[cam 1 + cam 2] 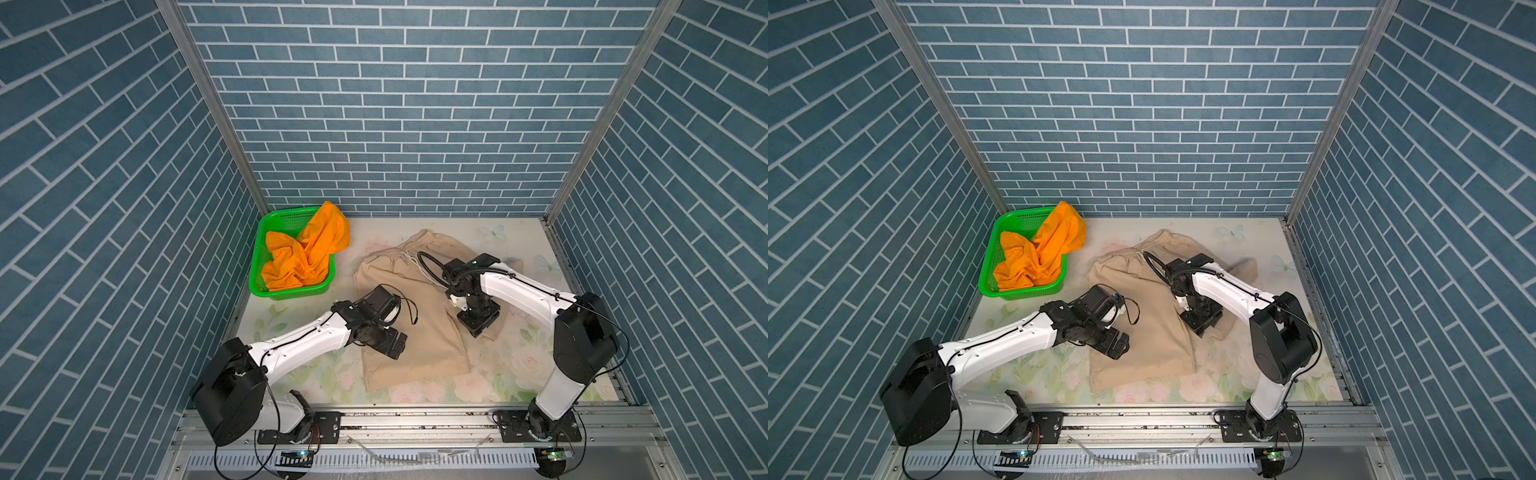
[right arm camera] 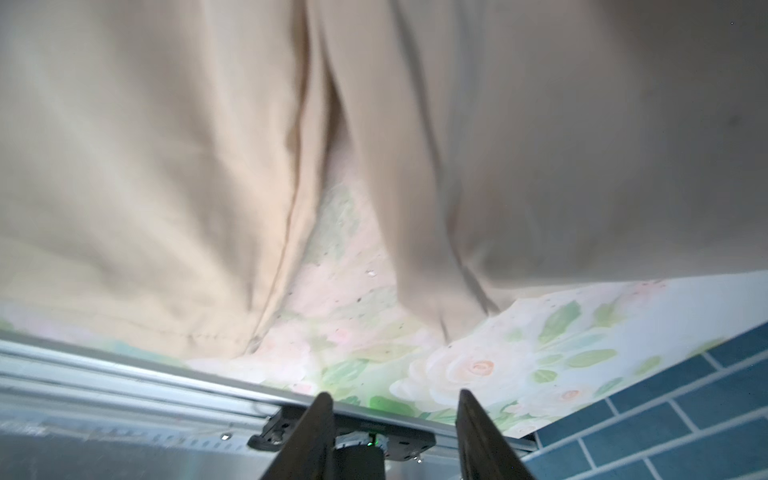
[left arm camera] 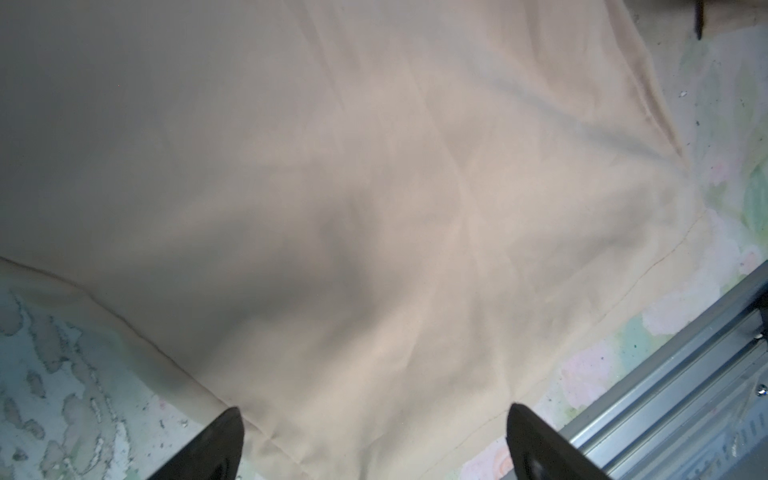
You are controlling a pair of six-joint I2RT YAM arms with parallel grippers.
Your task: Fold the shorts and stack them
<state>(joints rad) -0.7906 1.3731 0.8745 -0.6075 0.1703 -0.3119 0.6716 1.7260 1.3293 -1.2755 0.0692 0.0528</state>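
The beige shorts (image 1: pixel 409 328) (image 1: pixel 1148 332) lie spread flat on the floral table, waistband and white drawstring toward the back wall, legs toward the front. My left gripper (image 1: pixel 398 343) (image 1: pixel 1120 341) hovers open over the left leg; in the left wrist view its fingertips (image 3: pixel 224 440) stand wide apart above the beige cloth (image 3: pixel 374 187). My right gripper (image 1: pixel 478 323) (image 1: pixel 1201 322) sits over the right leg's hem, open, with nothing between its fingers (image 2: pixel 322 436). Both legs (image 2: pixel 145 166) show there with bare table between. The orange shorts (image 1: pixel 305 253) (image 1: pixel 1038 253) lie crumpled in the basket.
A green perforated basket (image 1: pixel 257 257) (image 1: pixel 990 253) stands at the back left, orange cloth spilling over its far corner. An aluminium rail (image 1: pixel 415 415) runs along the front edge with both arm bases. Blue brick walls close in three sides.
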